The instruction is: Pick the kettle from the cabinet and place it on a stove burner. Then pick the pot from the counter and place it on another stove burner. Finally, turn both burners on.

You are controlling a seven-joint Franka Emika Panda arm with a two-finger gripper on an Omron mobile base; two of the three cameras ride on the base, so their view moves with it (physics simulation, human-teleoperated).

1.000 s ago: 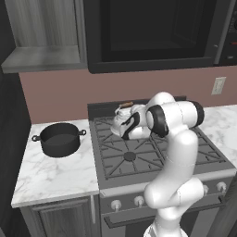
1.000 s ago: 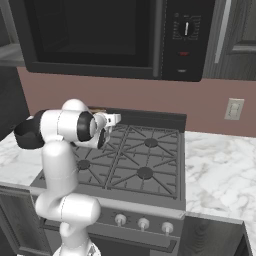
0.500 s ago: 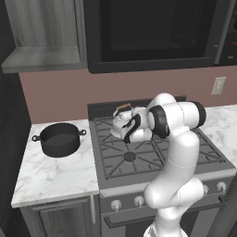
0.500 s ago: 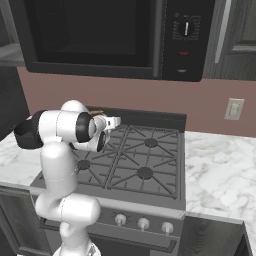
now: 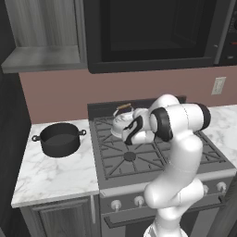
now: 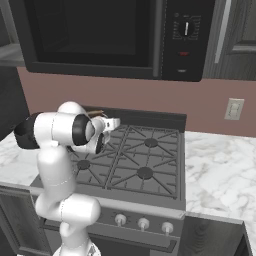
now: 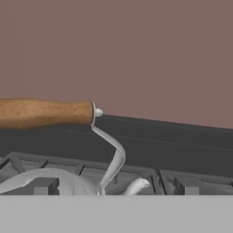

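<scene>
Wooden kettle (image 7: 68, 182) handle close in hand view, pot (image 5: 59, 139) on counter (image 5: 55, 176)

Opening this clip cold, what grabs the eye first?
The white arm bent low over the stove, its gripper open beside the kettle on the back left burner. In the hand view the kettle's wooden handle looms large. A dark pot waits on the counter left of the stove.

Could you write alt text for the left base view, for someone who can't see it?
A small silvery kettle with a wooden-topped handle sits on the rear left grate of a black gas stove, just beyond a white robot arm. A dark round pot waits on the white marble counter.
</scene>
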